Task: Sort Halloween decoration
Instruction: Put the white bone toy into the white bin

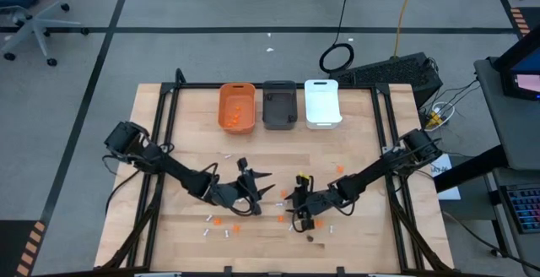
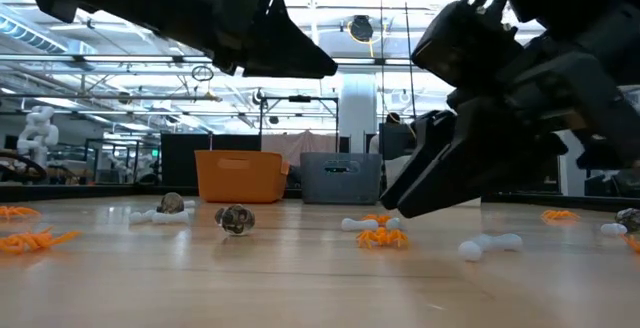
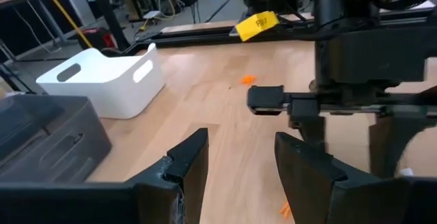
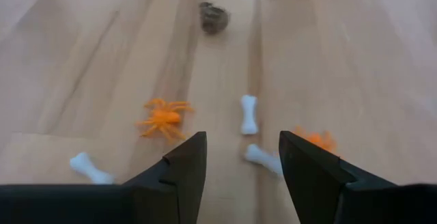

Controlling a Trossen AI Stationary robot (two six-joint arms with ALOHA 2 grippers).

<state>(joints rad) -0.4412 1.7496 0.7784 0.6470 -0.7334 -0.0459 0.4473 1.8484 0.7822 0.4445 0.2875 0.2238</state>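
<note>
Item: Halloween decoration, loose lot, strewn over the near half of the wooden surface (image 1: 363,176); by the high view most pieces lie around 6 o'clock of centre, with stray orange ones toward 3 o'clock. Components seen: orange spider (image 4: 164,119), white bone (image 4: 249,114), a second white bone (image 4: 263,157), dark lump (image 4: 214,17). Receptacles at 12 o'clock, side by side: orange bin (image 1: 237,106) already holding orange pieces, dark grey bin (image 1: 279,105), white bin (image 1: 322,103). Right gripper (image 4: 237,157): jaws open, empty, hovering low over the pieces, bones just ahead of the tips. Left gripper (image 3: 235,159): jaws open, empty, raised near centre, facing the right arm. Handling note, as judgement: the step appears to be a pick by the right gripper. Centre the jaws on one piece only, straddle a bone across its narrow shaft, descend until the tips nearly touch the surface, close gently; the pieces are crowded, so avoid pinching a neighbouring one.
</note>
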